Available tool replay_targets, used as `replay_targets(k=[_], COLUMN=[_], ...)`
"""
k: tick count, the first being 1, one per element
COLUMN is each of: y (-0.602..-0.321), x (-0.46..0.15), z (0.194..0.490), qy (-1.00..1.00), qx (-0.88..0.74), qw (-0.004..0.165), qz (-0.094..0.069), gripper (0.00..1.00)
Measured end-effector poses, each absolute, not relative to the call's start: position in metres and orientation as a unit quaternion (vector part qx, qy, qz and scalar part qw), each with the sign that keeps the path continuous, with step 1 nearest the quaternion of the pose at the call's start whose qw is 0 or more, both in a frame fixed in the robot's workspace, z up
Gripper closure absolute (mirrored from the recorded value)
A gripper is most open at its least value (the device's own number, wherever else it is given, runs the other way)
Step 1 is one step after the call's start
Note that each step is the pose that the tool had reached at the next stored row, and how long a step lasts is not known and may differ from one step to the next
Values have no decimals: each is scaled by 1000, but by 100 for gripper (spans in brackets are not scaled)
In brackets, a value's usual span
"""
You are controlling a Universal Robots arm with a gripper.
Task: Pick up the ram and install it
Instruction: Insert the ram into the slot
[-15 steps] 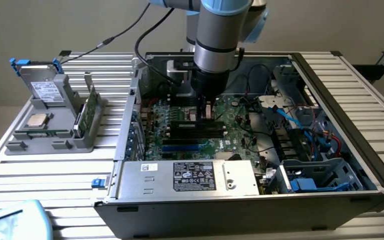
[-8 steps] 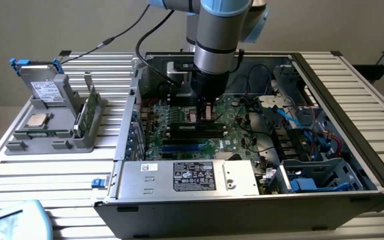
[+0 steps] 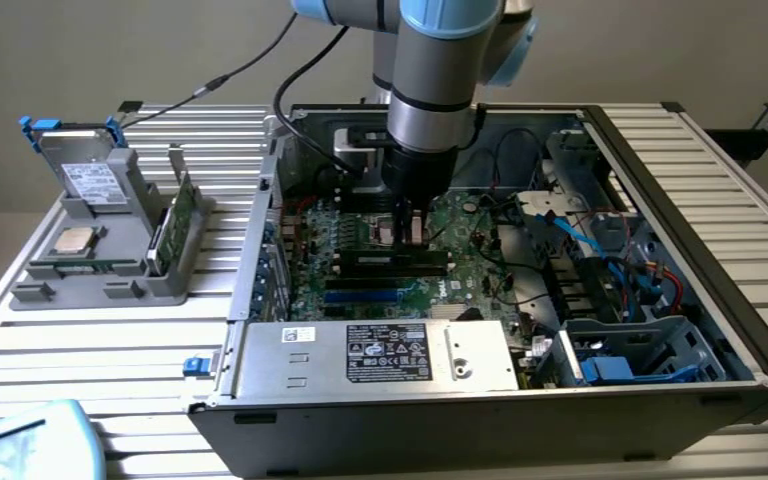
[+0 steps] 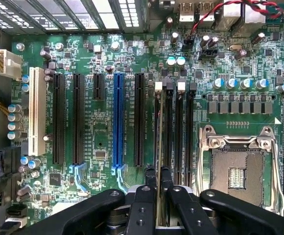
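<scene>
Now, gripper [image 3: 410, 228] is hanging at centre of the exterior frame, inside the case [image 3: 704, 330], over the board [image 4: 103, 122]. Fingers [image 4: 149, 178] are pinching the ram [image 4: 159, 127], which is showing edge-on as a thin strip running along the outermost of the memory slots [image 4: 187, 132]. Cannot tell whether it is touching.

Judging what is making a good seat:
- holding the stick upright and parallel to its slot
- latches standing open
- pressing straight down, evenly at both ends

Counting:
- one ram
- four memory slots on the ram's side of the socket
- one blue slot [image 4: 117, 122]
- one white slot [image 4: 33, 117]
- one empty socket [image 4: 237, 169]
</scene>
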State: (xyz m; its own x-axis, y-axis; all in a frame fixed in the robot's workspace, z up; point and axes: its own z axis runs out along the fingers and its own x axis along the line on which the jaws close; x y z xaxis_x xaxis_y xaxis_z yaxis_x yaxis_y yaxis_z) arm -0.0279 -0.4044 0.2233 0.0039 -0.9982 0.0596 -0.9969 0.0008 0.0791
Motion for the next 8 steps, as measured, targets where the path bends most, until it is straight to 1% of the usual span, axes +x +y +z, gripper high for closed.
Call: replay_targets(k=[8], y=[-403], x=[-28], z=[222], qy=[-705], qx=[707], qw=[50], qz=[-6], gripper=[85])
